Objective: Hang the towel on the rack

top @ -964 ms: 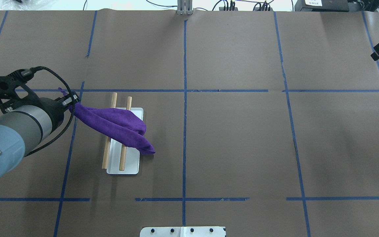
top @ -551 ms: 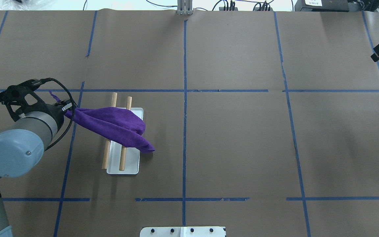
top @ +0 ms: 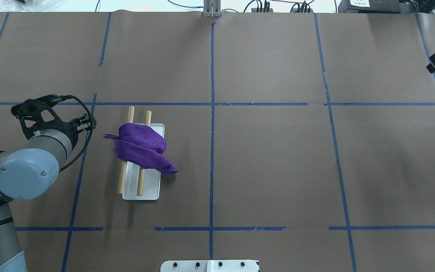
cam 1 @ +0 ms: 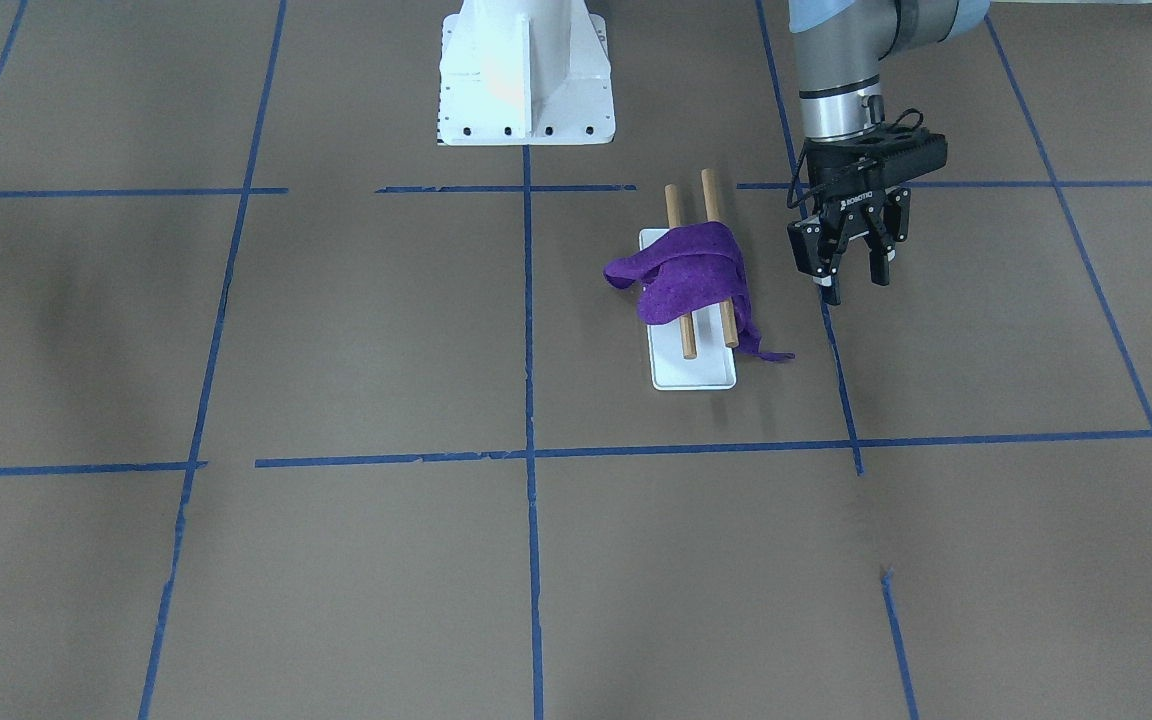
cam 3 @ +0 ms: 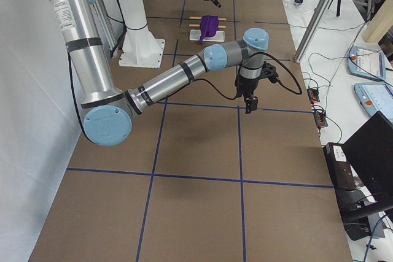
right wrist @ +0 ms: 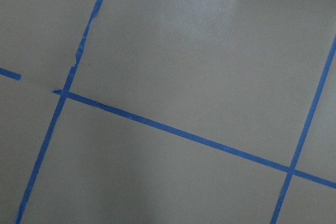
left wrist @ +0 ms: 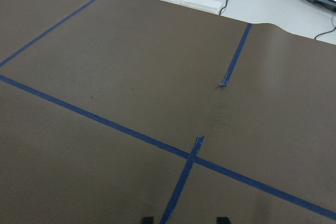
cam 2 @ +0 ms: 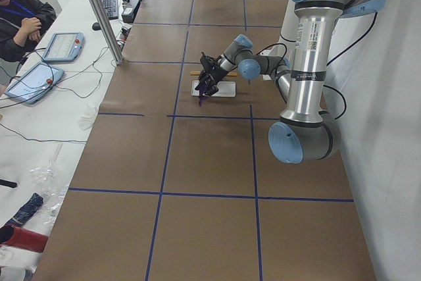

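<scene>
Task item: the purple towel (top: 140, 149) lies bunched across both wooden rods (top: 130, 113) of the rack (top: 142, 190), near the rods' middle.
Towel ends: one end hangs past the rod on the robot's right, over the edge of the white base; a thin corner (cam 1: 771, 355) trails off the other side towards the table (top: 278, 151). Whether that corner touches the table cannot be told.
Left end effector (cam 1: 854, 282): fingers apart, holding nothing, beside the rack on the robot's left and clear of the cloth. The left wrist view shows two separated fingertips and bare table only.
Right end effector (cam 3: 249, 99): well apart from the rack, over bare table. Its opening state cannot be told.
Step in hand (judged): clearing the left arm away with the towel placed.
Procedure: lift the left end effector straight up before any sideways travel. Keep the fingers apart so that no fibre is pinched. Route away from the trailing corner, not over it.
Risk: a snag on the corner may drag the bunched cloth off the rods, or shift the light rack.
Progress (judged): hanging appears essentially complete.
</scene>
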